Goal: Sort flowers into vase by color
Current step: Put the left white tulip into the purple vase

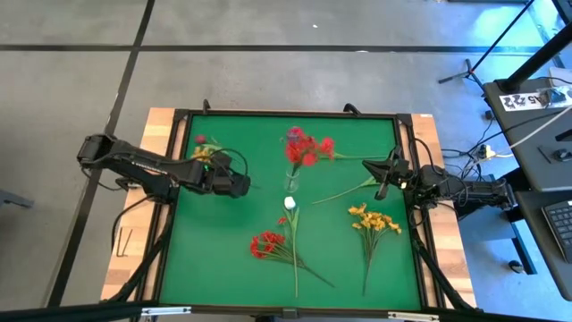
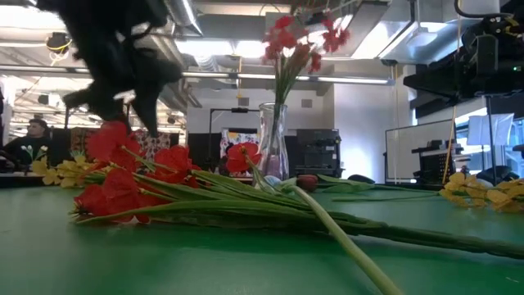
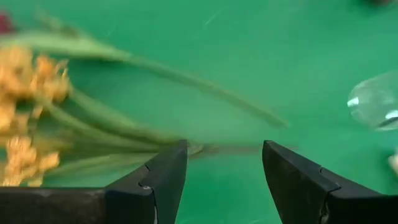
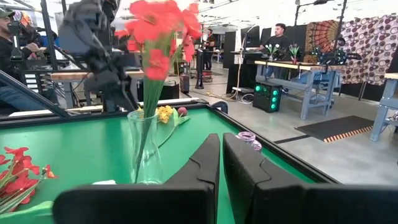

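Two open fingers of my left gripper (image 3: 224,180) hover above the yellow flowers' (image 3: 28,118) stems running crosswise near the green mat's (image 1: 223,241) left edge.

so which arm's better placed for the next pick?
Probably left. The left gripper is open, right over the stems of the yellow flowers at the mat's left edge. The right gripper is shut and idle at the right side, beside a loose stem but not lined up on it.

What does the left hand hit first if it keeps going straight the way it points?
Likely the green stems of the yellow-orange flowers: in the left wrist view they lie just past the open left hand. Depth is unclear; the glass vase sits off to one side.
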You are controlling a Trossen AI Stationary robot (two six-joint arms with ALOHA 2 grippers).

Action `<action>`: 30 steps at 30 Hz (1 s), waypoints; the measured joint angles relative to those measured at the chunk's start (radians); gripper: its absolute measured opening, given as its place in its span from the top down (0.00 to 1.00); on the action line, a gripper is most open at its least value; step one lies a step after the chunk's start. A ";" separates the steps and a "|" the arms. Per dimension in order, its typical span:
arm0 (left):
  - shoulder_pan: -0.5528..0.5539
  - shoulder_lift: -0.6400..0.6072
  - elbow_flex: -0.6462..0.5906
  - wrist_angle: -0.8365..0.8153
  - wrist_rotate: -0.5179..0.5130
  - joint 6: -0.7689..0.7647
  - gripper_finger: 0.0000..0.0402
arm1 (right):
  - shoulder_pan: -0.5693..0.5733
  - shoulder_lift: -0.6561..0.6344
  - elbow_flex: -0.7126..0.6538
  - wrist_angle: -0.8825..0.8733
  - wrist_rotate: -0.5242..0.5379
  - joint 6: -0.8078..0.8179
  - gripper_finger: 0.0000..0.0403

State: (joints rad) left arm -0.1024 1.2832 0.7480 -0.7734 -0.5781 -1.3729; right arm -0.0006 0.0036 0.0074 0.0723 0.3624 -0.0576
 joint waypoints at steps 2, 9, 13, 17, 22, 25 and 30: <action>0.001 0.000 -0.036 0.009 0.011 -0.036 0.49 | 0.000 0.000 0.000 0.000 0.000 0.000 0.94; 0.001 0.000 -0.067 0.009 0.073 -0.115 0.49 | 0.000 0.000 0.000 0.000 0.000 0.000 0.94; 0.001 0.000 -0.067 0.026 0.074 -0.146 0.49 | 0.000 0.000 0.000 0.000 0.000 0.000 0.94; -0.002 0.000 -0.067 0.075 0.075 -0.124 0.49 | 0.000 0.000 0.000 0.000 0.000 0.000 0.94; -0.017 0.000 -0.067 0.159 0.043 -0.008 0.49 | 0.000 0.000 0.000 0.000 0.000 0.000 0.94; -0.022 0.000 -0.067 0.275 -0.022 0.081 0.49 | 0.000 0.000 0.000 -0.001 0.000 0.000 0.94; -0.023 0.000 -0.066 0.498 -0.065 0.313 0.49 | 0.000 0.000 0.000 0.000 0.000 0.000 0.94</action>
State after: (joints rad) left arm -0.1249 1.2831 0.6815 -0.2752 -0.6430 -1.0603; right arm -0.0002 0.0036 0.0074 0.0719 0.3622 -0.0578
